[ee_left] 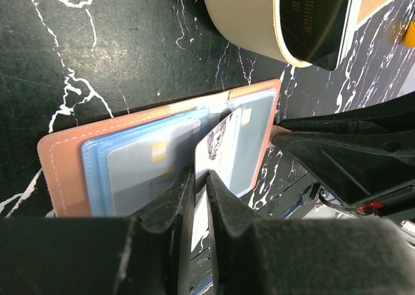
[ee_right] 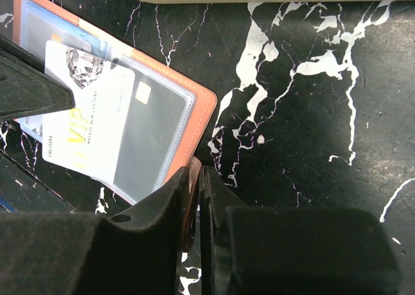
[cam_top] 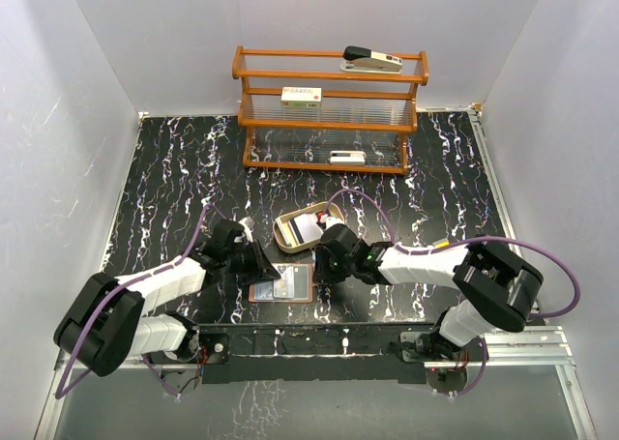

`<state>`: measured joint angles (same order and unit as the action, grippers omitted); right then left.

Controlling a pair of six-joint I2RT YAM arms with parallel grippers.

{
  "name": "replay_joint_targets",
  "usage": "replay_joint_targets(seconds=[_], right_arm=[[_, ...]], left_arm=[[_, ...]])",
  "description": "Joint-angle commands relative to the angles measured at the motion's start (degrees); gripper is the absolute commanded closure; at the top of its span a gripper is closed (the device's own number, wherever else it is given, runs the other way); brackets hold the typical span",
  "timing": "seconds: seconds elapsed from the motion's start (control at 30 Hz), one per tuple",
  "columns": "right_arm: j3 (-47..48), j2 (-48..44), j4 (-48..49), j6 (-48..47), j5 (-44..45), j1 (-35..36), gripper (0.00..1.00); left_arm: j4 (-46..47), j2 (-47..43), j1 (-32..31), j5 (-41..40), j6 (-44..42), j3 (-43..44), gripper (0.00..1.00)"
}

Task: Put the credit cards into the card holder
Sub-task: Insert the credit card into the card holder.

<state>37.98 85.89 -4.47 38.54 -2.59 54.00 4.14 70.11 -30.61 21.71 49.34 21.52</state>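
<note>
Top view of a black marbled worktop (cam_top: 435,189). A brown wallet (cam_top: 283,283) lies open near the near edge, about midway along it, between two robot arms. A tan tray (cam_top: 279,229) sits just behind it.

The left end effector (ee_left: 200,178) is narrowed on the left edge of a white card (ee_right: 84,133), which slants across the wallet's right-hand pocket. How far it has entered the pocket I cannot tell. The right end effector (ee_right: 196,178) is pinched almost closed on the wallet's right edge, with brown leather showing between its fingers. A grey card (ee_left: 136,172) already sits in the left pocket.

Several things could go wrong from here. The card's leading corner may catch on the pocket lip and bend if it is pushed at this slant. The wallet is held by one thin edge only (a slim hold), so a firm push could pivot it or slide it along the worktop. The card could also slip in the left hold. The two end effectors work very near each other and might touch.
</note>
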Motion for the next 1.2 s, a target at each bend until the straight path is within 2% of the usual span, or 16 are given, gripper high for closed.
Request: replay_joint_targets(seconds=[0.0, 0.13, 0.27, 0.4, 0.73, 1.17], right_arm=[[-0.6, 0.2, 4.5, 0.7, -0.8, 0.5, 0.89], [-0.5, 0.2, 4.5, 0.6, -0.5, 0.6, 0.89], [-0.9, 0.1, 4.5, 0.6, 0.1, 0.6, 0.89], [-2.0, -0.3, 5.3, 0.7, -0.2, 0.6, 0.89], [-2.2, -0.1, 5.8, -0.6, -0.6, 0.5, 0.91], [-1.6, 1.4, 6.6, -0.3, -1.1, 0.6, 0.91]], left_arm=[[0.7, 1.6, -0.6, 2.0, 0.8, -1.2, 0.88], [0.7, 1.8, -0.8, 2.2, 1.0, -0.6, 0.75], [-6.9, 0.1, -0.8, -1.7, -2.0, 3.6, 0.6], [-13.8, -2.7, -0.8, -6.6, -4.7, 6.8, 0.53], [-19.3, -2.7, -0.8, -9.5, -7.8, 10.4, 0.47], [-5.1, 0.0, -0.8, -1.0, -1.9, 3.0, 0.46]])
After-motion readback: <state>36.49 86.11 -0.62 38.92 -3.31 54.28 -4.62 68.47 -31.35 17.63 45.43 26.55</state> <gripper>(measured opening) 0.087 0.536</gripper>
